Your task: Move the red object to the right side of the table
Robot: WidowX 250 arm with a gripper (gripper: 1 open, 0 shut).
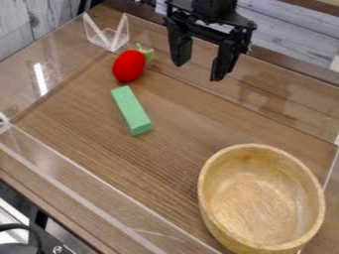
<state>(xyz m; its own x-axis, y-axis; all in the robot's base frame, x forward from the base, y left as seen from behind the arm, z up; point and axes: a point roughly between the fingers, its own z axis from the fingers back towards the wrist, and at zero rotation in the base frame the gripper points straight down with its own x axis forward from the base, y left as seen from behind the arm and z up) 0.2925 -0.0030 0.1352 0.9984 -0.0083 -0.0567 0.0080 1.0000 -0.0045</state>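
Note:
The red object (pixel 129 65) is a small rounded strawberry-like toy with a green leafy top, lying on the table (pixel 199 119) at the far left-centre. My gripper (pixel 196 62) hangs just to its right, slightly above the tabletop, apart from the toy. Its black fingers stand open with nothing between them.
A green rectangular block (pixel 131 109) lies diagonally just in front of the red toy. A round light wooden bowl (pixel 261 196) fills the near right corner. Low clear acrylic walls (pixel 106 33) edge the table.

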